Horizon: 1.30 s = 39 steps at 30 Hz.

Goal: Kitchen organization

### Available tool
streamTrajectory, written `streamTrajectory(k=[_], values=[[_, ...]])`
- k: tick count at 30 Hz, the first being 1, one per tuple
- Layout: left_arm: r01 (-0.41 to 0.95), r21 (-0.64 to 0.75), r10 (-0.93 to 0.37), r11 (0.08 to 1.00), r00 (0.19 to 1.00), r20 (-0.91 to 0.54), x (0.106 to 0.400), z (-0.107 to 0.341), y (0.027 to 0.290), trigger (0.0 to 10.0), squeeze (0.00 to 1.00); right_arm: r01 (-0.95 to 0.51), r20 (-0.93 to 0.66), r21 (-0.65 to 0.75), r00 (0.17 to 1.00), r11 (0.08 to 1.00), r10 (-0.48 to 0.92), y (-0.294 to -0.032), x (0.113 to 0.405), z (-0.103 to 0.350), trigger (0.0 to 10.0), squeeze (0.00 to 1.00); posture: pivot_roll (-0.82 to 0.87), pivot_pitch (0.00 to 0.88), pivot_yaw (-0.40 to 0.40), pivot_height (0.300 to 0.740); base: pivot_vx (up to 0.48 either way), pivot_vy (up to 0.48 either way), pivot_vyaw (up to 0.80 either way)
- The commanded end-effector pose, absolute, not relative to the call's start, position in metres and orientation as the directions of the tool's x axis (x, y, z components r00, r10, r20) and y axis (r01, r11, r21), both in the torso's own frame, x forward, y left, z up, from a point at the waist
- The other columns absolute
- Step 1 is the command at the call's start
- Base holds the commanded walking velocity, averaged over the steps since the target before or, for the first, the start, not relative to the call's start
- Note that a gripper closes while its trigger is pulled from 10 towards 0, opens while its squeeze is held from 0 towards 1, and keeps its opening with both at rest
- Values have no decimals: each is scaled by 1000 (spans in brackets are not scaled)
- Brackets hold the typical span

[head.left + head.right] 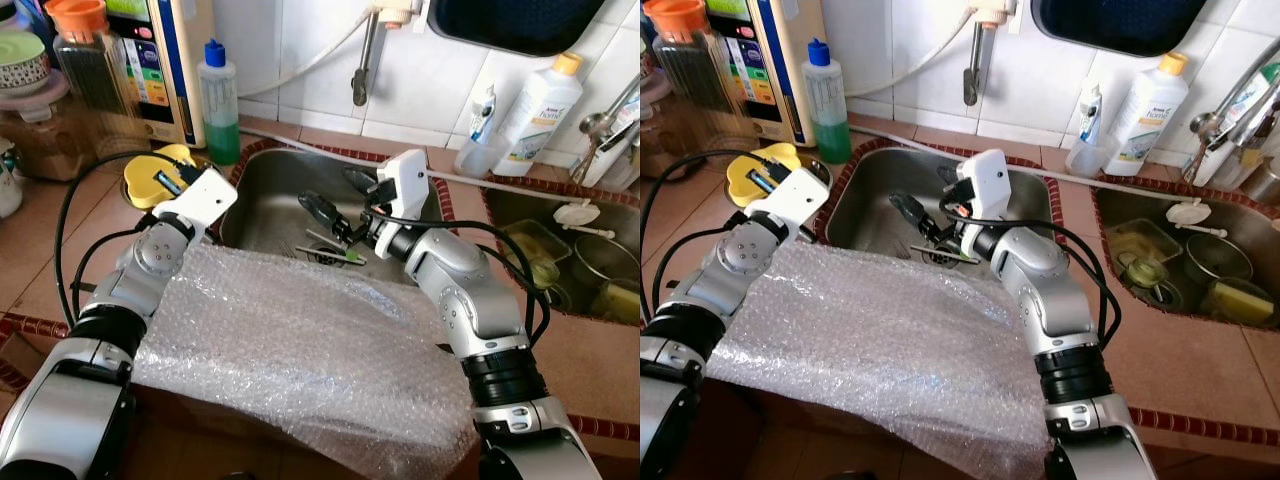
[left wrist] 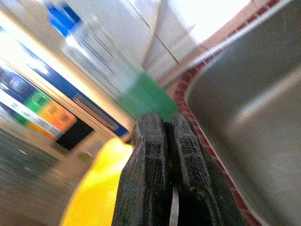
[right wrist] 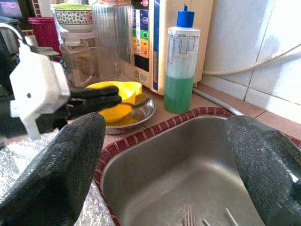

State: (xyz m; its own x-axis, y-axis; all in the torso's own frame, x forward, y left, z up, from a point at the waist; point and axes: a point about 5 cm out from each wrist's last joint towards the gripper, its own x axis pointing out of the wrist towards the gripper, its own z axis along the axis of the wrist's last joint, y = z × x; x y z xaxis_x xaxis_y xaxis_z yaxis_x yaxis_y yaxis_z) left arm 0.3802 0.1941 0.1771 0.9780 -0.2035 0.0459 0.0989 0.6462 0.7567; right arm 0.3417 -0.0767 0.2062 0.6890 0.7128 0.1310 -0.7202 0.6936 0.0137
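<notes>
A dull brushed-metal sink (image 1: 270, 205), clear crinkled plastic bubble wrap (image 1: 300, 340), glossy white wall tiles (image 1: 300, 50).

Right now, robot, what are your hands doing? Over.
Left gripper shut, at the yellow dish. Right gripper open over the sink, cutlery lying below. Bubble wrap covers the sink's front edge.

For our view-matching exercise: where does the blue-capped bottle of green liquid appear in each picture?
Left eye view: upper left, on the counter behind the sink corner, green-liquid bottle.
Right eye view: upper left.
Left wrist view: blurred, upper left.
Right wrist view: top centre.
Shared landmark: yellow dish beside it.
</notes>
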Motion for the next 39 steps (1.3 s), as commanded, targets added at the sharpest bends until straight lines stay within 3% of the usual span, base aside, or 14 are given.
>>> streamTrajectory(k=[1,4,15,19,25,26,27,28,33,34,39], values=[[58,768,-204,637,974,97,380,188,193,0,0,-711,146,8,696,703,703,-80,344,211,10000,0,82,42,-95,740,0,0,0],[-62,772,-173,632,960,218,372,199,194,0,0,-714,149,9,693,700,706,-78,345,211,10000,0,85,42,-96,740,0,0,0],[-213,719,-148,662,903,404,351,217,188,0,0,-716,148,8,691,698,708,-78,345,211,10000,0,88,40,-97,740,0,0,0],[-45,469,-196,882,870,453,347,239,161,0,0,-706,147,14,702,708,697,-79,347,211,10000,0,94,40,-98,740,0,0,0],[171,110,-202,979,872,445,350,258,140,0,0,-685,148,23,723,728,675,-83,351,211,10000,0,94,38,-93,740,0,0,0],[206,52,-207,977,875,438,351,260,138,0,0,-681,148,24,726,732,671,-83,352,211,10000,0,93,37,-92,740,0,0,0],[330,-213,-230,920,892,390,353,260,130,0,0,-668,152,28,738,744,657,-86,354,212,10000,0,94,37,-88,740,0,0,0],[369,-291,-249,883,892,377,353,260,126,0,0,-664,153,30,742,747,653,-87,354,212,10000,0,93,36,-88,740,0,0,0],[485,-474,-313,735,863,398,348,263,118,0,0,-629,152,62,774,775,615,-93,359,211,10000,0,93,35,-83,740,0,0,0],[517,-532,-356,670,853,381,346,261,114,0,0,-615,159,62,784,786,601,-95,361,212,10000,0,96,34,-82,740,0,0,0],[525,-634,-385,568,850,359,343,260,112,0,0,-598,169,57,795,799,583,-99,364,215,10000,0,99,29,-79,740,0,0,0]])
